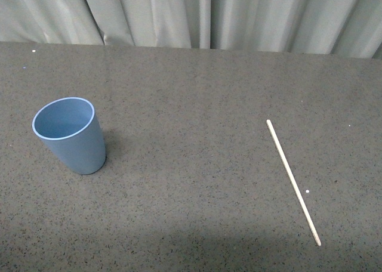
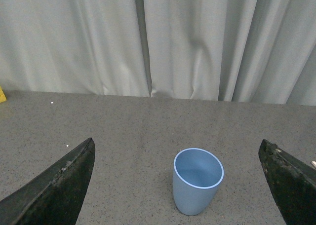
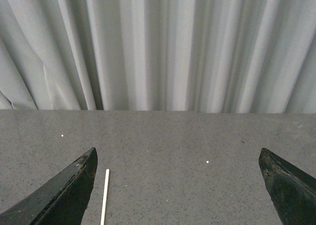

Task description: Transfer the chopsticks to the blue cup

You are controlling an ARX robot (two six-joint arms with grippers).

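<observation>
The blue cup (image 1: pixel 70 134) stands upright and empty on the left of the dark speckled table (image 1: pixel 191 105). A single pale chopstick (image 1: pixel 292 181) lies flat on the right, running from mid-table toward the near edge. Neither arm shows in the front view. In the left wrist view, the blue cup (image 2: pixel 196 180) sits ahead of my open left gripper (image 2: pixel 177 151), between the lines of its two dark fingers (image 2: pixel 59 185). In the right wrist view, my right gripper (image 3: pixel 177 158) is open and the chopstick's end (image 3: pixel 104 198) lies just inside one of its fingertips (image 3: pixel 69 190).
Pale grey curtains (image 1: pixel 197 15) hang along the table's far edge. A few tiny white specks (image 1: pixel 307 192) dot the tabletop. A yellow scrap (image 2: pixel 2 94) shows at the edge of the left wrist view.
</observation>
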